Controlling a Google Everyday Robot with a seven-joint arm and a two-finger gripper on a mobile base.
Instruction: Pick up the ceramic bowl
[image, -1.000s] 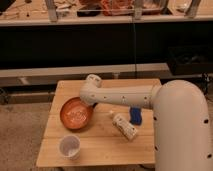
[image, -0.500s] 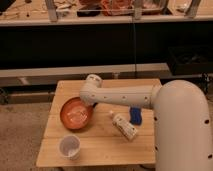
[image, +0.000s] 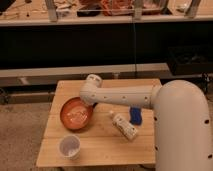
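Overall: one white arm (image: 122, 96) reaches from the robot's rounded body (image: 182, 125) at the right, leftward over a wooden desk (image: 100, 147), to the bowl.
Bowl (image: 75, 114): wide, shallow and round, glossy orange inside with a darker rim. It is on the left half of the desk, near the left edge, about midway between front and back.
Bowl posture: its inside faces up, and it looks to rest on the desk.
End effector (image: 90, 104): below the arm's rounded end joint, down at the bowl's right rim and overlapping that rim as seen from the camera.
End effector state: nearly shut; cannot tell whether it has hold of the bowl, because the arm covers most of it.
Cup (image: 70, 147): small, white and upright with its mouth up. It stands near the desk's front left corner, in front of the bowl and apart from it.
Bottle (image: 125, 126): white, lying aslant on its side to the right of the bowl, its narrow end pointing back toward the bowl.
Blue thing (image: 135, 115): just beside the bottle on its far right side, under the arm. What it is cannot be told.
Floor (image: 20, 130): pale and speckled, to the left of the desk.
Shelf (image: 100, 20): runs behind the desk with a dark front below it, and is cluttered on top with things too unclear to name.
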